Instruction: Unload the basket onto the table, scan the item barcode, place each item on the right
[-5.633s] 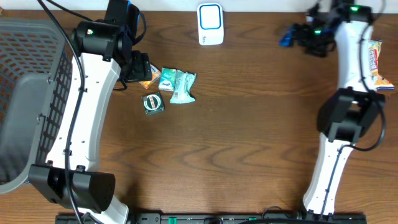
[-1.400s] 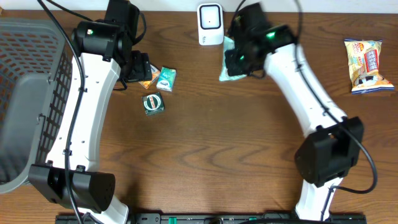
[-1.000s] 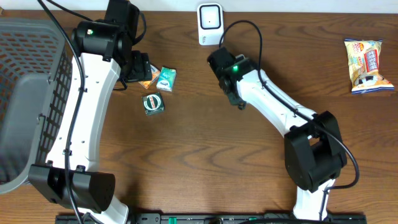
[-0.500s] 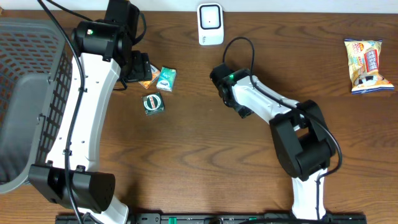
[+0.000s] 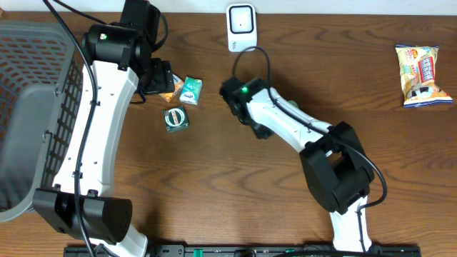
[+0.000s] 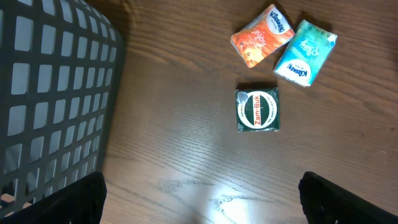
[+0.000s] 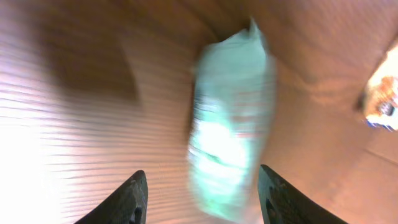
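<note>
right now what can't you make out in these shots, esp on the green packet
Green packet, right wrist view: motion blur; print and any barcode unreadable.
Same packet, overhead: hidden beneath the right arm.
Orange tissue pack, overhead: mostly covered by the left arm.
Basket, overhead: cut off by the left edge.

Two robot arms are counted: the left arm [image 5: 107, 107] and the right arm [image 5: 285, 123]. One white scanner [image 5: 241, 27] and one dark basket [image 5: 68, 86] are seen. Two tissue packs are counted, an orange pack [image 6: 262, 35] and a blue-green pack [image 6: 305, 51]. One green box [image 6: 257, 110] is found near them. One snack bag [image 5: 423, 75] is counted. One pale green packet [image 7: 231, 162], blurred, is made out in the right wrist view only.
</note>
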You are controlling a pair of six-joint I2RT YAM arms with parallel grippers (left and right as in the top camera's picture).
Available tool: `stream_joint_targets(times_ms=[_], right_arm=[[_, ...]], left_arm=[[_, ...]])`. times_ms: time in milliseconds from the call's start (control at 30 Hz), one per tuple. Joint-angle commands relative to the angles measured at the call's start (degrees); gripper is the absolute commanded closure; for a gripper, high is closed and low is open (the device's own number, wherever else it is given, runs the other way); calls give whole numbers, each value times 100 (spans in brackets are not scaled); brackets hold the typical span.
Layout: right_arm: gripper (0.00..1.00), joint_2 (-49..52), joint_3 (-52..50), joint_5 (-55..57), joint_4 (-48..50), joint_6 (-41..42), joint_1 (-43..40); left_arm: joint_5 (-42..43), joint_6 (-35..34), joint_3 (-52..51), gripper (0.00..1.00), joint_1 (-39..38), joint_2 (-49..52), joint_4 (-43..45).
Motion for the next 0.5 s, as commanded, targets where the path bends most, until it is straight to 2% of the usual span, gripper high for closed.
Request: stream_joint_targets(times_ms=[0,200,333,467], right_arm=[[48,13,542,-595,-83,55,94],[43,13,1300,-592,-511,7,-129],[31,13,1390,-597,-579,2,-507],[27,15,1349,-734,-743,-96,-981]], left_arm=[[-96,52,-2,2,2,42,-17],[-96,52,-2,2,2,42,-15],[-96,55,-2,2,2,42,-15],[-96,52,-2,2,2,42,-15]])
